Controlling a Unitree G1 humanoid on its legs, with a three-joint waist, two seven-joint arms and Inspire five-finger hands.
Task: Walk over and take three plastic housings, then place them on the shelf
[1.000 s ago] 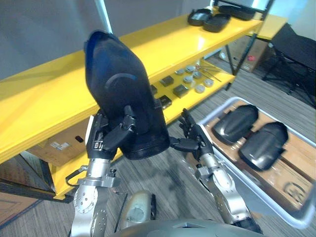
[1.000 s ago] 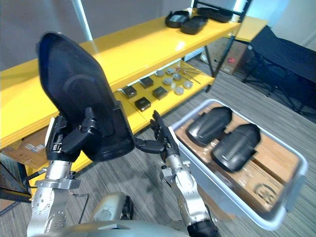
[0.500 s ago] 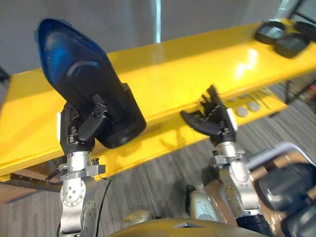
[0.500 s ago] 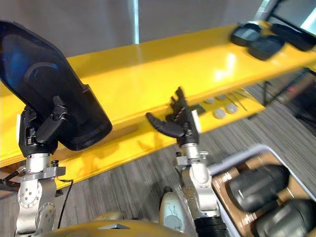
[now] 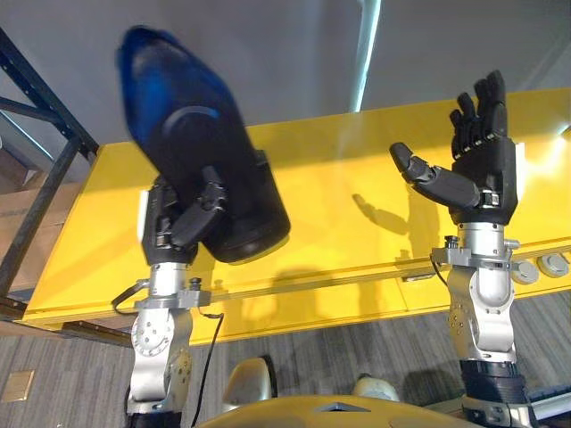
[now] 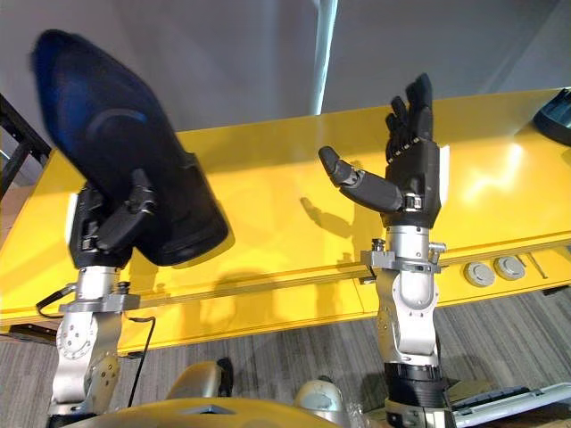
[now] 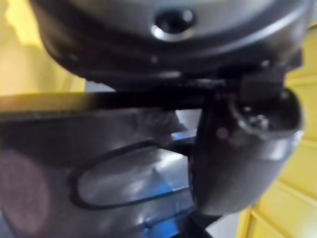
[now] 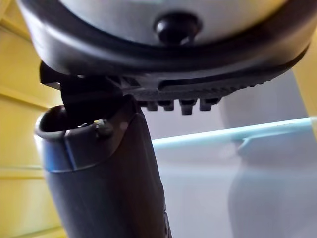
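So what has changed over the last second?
The robot has turned to face the yellow shelf, so most of the shift is the view itself. The right hand has come up from low beside the housing and now stands open, fingers pointing up. The left hand still grips the housing, held upright above the shelf top.

No legible text, label, brand, number or sign: none on glossy black plastic housing (image 5: pixel 178 116), upper left of frame; none on long yellow shelf board (image 5: pixel 339 223), centre.
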